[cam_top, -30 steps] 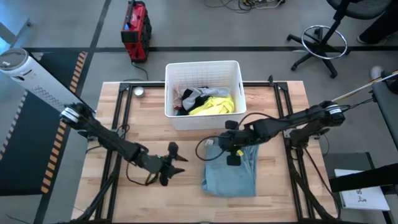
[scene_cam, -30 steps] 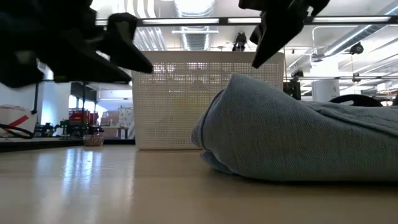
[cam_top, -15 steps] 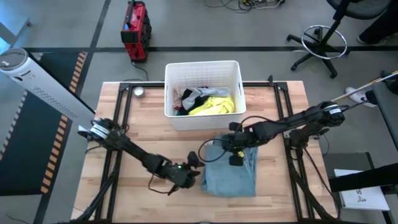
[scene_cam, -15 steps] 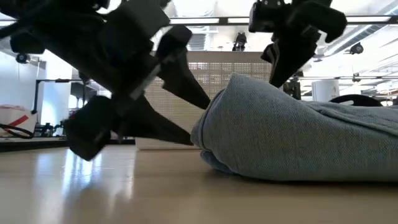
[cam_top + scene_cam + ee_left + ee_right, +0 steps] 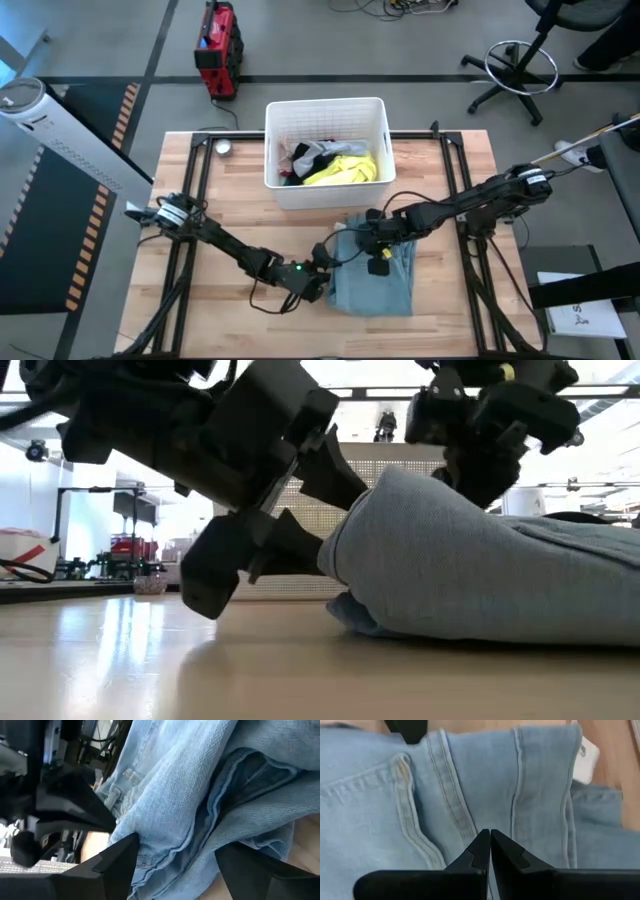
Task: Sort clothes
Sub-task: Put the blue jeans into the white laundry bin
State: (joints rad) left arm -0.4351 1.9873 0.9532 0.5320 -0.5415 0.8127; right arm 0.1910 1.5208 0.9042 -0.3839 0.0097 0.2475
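Folded light blue jeans (image 5: 375,272) lay on the desk (image 5: 240,190) before the basket (image 5: 327,150) — left hand (image 5: 325,270) spread about their fold, apparently to pinch it, right hand (image 5: 378,258) pressed together, pinning them down.

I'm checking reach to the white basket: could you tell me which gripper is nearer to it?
Right. The right gripper sits over the jeans just in front of the basket; the left gripper is farther away, at the jeans' left edge.
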